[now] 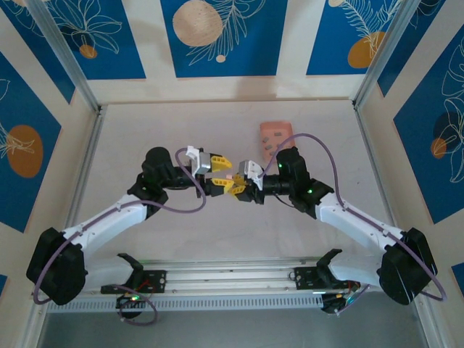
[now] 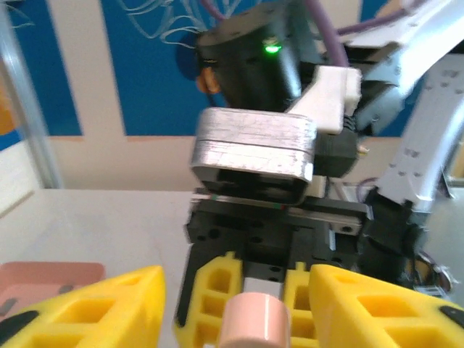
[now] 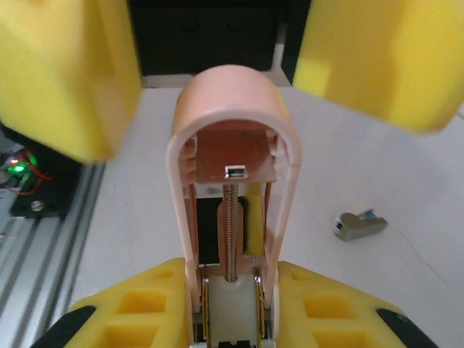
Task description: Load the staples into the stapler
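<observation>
Right gripper (image 3: 232,297) clamped on pale pink stapler (image 3: 233,101), holding it above middle of table (image 1: 217,239). Rounded end points at left arm, spring showing inside open body. Left gripper (image 2: 235,315) jaws apart, yellow fingers (image 3: 65,72) either side of that rounded end, gaps both sides. Small silvery metal piece (image 3: 357,225) lies on table nearby. Salmon-pink tray (image 1: 275,134) sits behind right wrist.

Pale table (image 1: 181,123) — pink tray (image 1: 276,135), small grey metal piece (image 3: 359,225).
</observation>
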{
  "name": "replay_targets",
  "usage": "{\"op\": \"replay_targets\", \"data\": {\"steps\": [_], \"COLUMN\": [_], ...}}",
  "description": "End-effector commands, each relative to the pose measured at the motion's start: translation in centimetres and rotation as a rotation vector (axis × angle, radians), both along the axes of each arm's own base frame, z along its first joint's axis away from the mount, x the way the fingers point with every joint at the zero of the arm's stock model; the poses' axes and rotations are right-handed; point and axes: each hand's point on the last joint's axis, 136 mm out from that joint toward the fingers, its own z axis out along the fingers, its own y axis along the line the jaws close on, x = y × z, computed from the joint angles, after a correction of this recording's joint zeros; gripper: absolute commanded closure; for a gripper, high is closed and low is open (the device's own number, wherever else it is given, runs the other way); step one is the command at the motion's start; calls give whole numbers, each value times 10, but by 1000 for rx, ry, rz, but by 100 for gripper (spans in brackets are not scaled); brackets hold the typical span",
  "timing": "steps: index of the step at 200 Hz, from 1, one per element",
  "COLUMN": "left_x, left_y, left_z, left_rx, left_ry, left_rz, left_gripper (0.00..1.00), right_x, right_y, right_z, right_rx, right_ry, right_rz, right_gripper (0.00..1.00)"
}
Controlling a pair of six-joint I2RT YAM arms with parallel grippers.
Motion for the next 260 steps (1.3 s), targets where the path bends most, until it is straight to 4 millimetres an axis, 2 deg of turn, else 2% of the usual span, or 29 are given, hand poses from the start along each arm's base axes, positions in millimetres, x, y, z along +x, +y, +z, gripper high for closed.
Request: {"op": "replay_targets", "data": {"steps": [1, 21, 44, 56, 71, 100, 125, 155, 219, 233, 260], "left_x": [35, 67, 95, 99, 99, 98, 97, 99, 102, 103, 104], "left_y": [16, 44, 92, 112, 127, 145, 152, 153, 157, 157, 158], "left_z": [6, -16, -58, -79, -98, -127, -145, -158, -181, -187, -194], "left_rx": [-51, -35, 2, 40, 84, 151, 183, 193, 247, 264, 280], "left_ry": [93, 236, 437, 506, 558, 651, 721, 775, 900, 939, 1013], "left_rz": [270, 539, 892, 1016, 1106, 1210, 1250, 1258, 1267, 1259, 1244], "left_gripper": [35, 34, 34, 34, 34, 33, 33, 33, 32, 32, 32], "right_x": [25, 47, 63, 67, 71, 83, 94, 103, 111, 111, 108], "right_y": [-15, -32, -54, -64, -71, -75, -73, -64, -50, -49, -48], "right_z": [-7, -41, -86, -109, -131, -159, -172, -185, -198, -199, -201], "right_rx": [28, -17, -81, -122, -164, -254, -340, -394, -427, -433, -442], "right_ry": [137, 352, 585, 672, 728, 759, 733, 705, 705, 709, 713], "right_rz": [-247, -547, -897, -1055, -1195, -1351, -1413, -1413, -1379, -1368, -1362], "right_gripper": [79, 79, 82, 82, 82, 82, 82, 81, 75, 73, 62]}}
